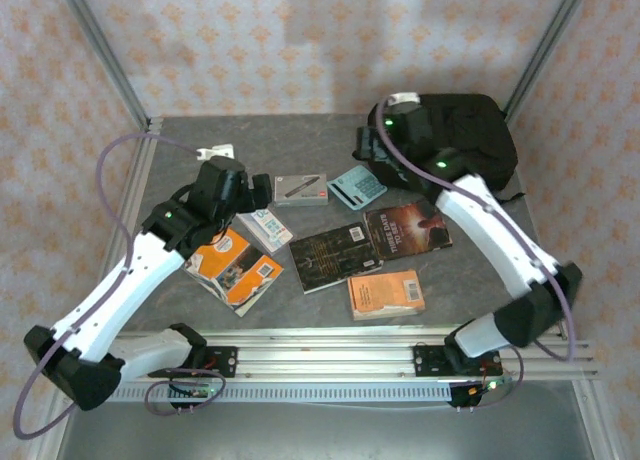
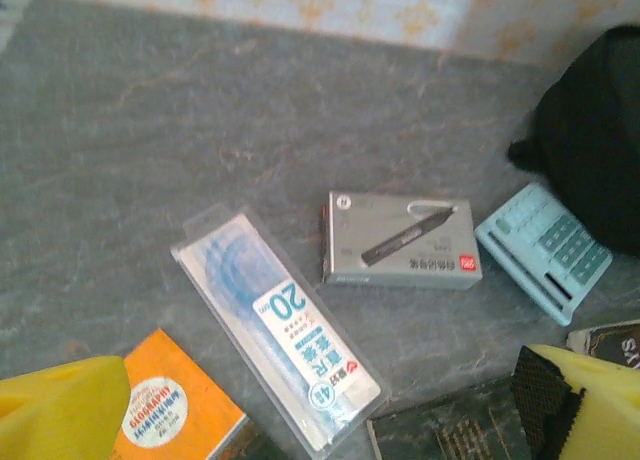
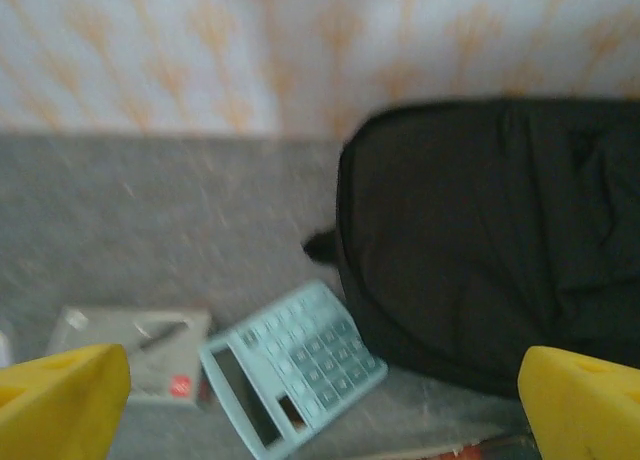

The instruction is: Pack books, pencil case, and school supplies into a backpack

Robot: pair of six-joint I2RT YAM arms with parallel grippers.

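Between the left jaws, spread wide and gripping nothing, with yellow fingertips (image 2: 60, 410) cropped at the lower corners of the left wrist view, lies the clear blue-and-white packet (image 2: 275, 330), left of centre on the surface (image 2: 120, 130). Beyond it are the grey pen box (image 2: 400, 240) and the teal calculator (image 2: 540, 250), toward the far edge. The orange-and-white book (image 2: 170, 410) and black book (image 2: 450, 435) are cut off by the frame. The right jaws are likewise spread and empty, fingertips (image 3: 575, 400) cropped; their view is blurred, so the calculator keys are illegible. The black backpack (image 3: 480, 240) occupies the far right corner, partly hidden by the right arm from above. The dark brown book (image 1: 407, 228) and small orange book (image 1: 385, 293) lie toward the near edge.
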